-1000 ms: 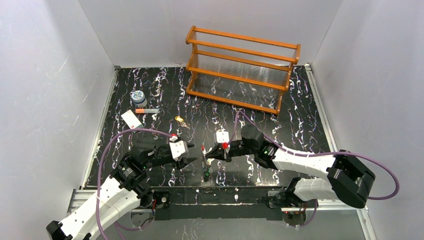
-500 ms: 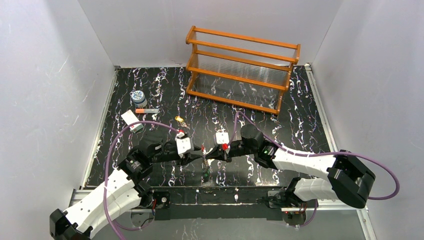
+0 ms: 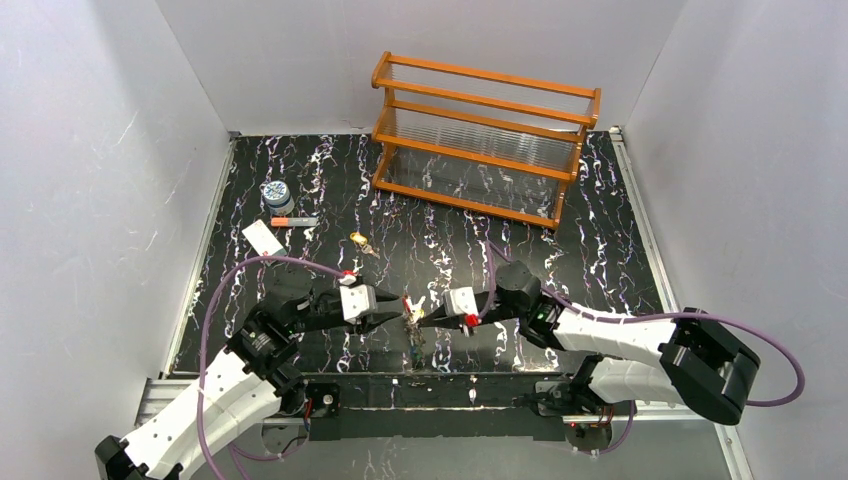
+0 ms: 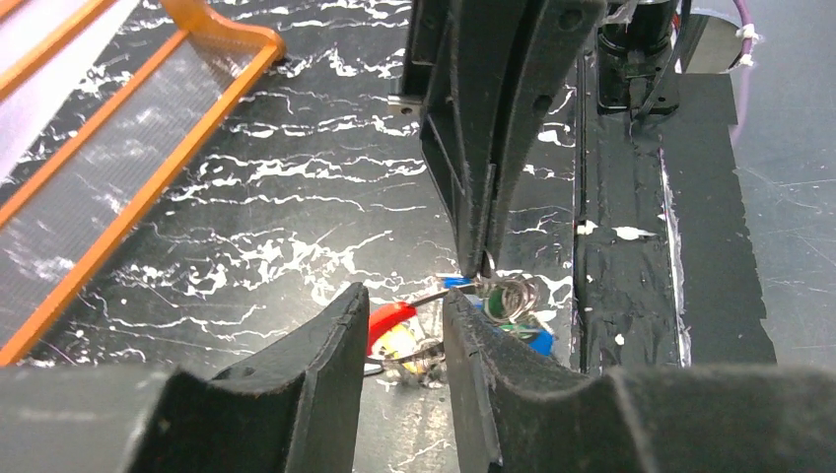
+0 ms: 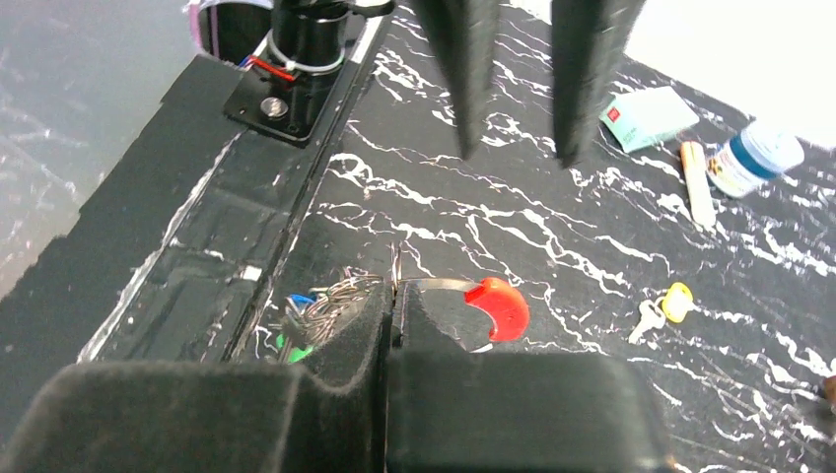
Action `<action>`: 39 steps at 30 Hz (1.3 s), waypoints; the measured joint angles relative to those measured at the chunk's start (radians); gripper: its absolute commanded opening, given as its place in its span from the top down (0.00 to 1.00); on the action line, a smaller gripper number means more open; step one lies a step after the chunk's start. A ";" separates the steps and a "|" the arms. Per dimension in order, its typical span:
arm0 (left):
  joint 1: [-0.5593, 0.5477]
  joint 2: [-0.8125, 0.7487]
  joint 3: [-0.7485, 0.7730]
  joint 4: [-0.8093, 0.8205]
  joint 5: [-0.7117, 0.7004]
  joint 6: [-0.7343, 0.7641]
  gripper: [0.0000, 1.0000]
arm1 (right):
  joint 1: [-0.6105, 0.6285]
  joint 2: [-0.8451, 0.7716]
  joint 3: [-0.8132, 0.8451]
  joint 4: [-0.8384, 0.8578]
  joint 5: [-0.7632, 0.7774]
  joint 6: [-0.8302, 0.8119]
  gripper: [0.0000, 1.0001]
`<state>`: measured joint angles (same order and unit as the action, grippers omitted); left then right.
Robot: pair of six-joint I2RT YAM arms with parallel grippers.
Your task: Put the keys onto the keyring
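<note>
The keyring [image 5: 434,285], a thin silvery loop with a curved red piece [image 5: 501,306], hangs well above the table in front of the arm bases [image 3: 409,312]. My right gripper [image 5: 394,296] is shut on its wire; in the left wrist view its fingertips [image 4: 483,258] pinch the loop from above. A bunch of keys with green and blue heads [image 4: 515,313] dangles from the ring [image 5: 296,340]. My left gripper [image 4: 404,296] faces it from the left, jaws a little apart, with the red piece [image 4: 389,317] just beyond them. A yellow-headed key [image 5: 674,302] lies loose farther back [image 3: 358,240].
A wooden rack [image 3: 485,140] stands at the back. At the left lie a patterned jar [image 3: 276,195], an orange-tipped stick [image 3: 293,221] and a white card [image 3: 262,238]. The taped near edge of the table [image 4: 631,276] runs right beside the ring.
My left gripper's jaws have narrowed as it reached in toward the ring. The right gripper has carried the ring slightly toward the near edge, turning a little.
</note>
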<state>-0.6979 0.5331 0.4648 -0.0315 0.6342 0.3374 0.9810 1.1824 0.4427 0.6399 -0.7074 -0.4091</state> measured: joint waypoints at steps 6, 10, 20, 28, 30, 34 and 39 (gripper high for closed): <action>0.000 -0.060 -0.014 -0.009 0.031 0.045 0.67 | 0.000 -0.013 -0.069 0.067 -0.074 -0.151 0.99; 0.000 -0.082 -0.021 -0.026 0.044 0.069 0.67 | 0.000 -0.029 -0.080 0.073 -0.098 -0.237 0.99; 0.000 -0.093 -0.032 -0.037 0.068 0.109 0.67 | 0.000 -0.047 -0.080 0.066 -0.106 -0.328 0.99; 0.000 -0.024 -0.032 0.000 0.026 0.000 0.62 | 0.000 -0.023 -0.042 0.058 0.016 -0.113 0.99; 0.000 0.001 -0.032 0.026 -0.006 -0.055 0.59 | 0.000 -0.008 -0.018 0.058 0.082 -0.037 0.99; 0.000 0.045 -0.028 0.069 -0.096 -0.174 0.48 | 0.000 0.002 0.024 0.050 0.246 0.095 0.99; 0.000 0.076 -0.013 0.106 -0.237 -0.311 0.32 | 0.000 0.002 0.062 0.038 0.460 0.188 0.99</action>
<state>-0.6979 0.6086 0.4522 0.0742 0.3973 0.0269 0.9810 1.1843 0.5045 0.6781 -0.2474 -0.2214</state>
